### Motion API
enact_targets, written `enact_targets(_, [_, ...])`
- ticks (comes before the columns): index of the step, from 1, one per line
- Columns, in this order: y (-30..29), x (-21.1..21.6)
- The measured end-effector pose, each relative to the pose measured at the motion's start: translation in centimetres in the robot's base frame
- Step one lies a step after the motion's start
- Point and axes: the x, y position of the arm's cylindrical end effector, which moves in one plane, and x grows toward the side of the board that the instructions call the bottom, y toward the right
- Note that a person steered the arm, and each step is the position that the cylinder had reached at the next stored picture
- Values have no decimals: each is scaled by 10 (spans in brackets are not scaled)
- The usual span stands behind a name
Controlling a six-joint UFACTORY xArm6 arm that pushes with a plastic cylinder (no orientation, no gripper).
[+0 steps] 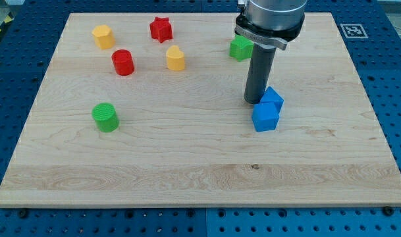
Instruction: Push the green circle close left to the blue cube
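Observation:
The green circle [106,117] is a short cylinder at the view's left, below the middle of the board. The blue cube [265,117] sits right of centre, touching a second blue block [272,99] just above and right of it. My tip [255,101] stands upright right next to the upper left of the blue blocks, far to the right of the green circle.
The wooden board [200,178] also holds a yellow block [103,37], a red star [160,29], a red cylinder [122,62], a yellow block [176,58] and a green block [239,47] partly behind the arm. The arm's body [270,18] hangs over the top centre-right.

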Motion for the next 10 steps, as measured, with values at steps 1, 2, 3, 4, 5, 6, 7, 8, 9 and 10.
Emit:
enact_targets(1, [-5,1])
enact_targets(2, [-26,13])
enact_targets(3, [-21,32])
enact_targets(4, [-8,36])
enact_targets(5, [-8,36])
enact_targets(6, [-38,35])
enact_targets(7, [-53,8])
enact_targets(8, [-53,-10])
enact_targets(9, [-53,-10])
enact_targets(10, [-53,-20])
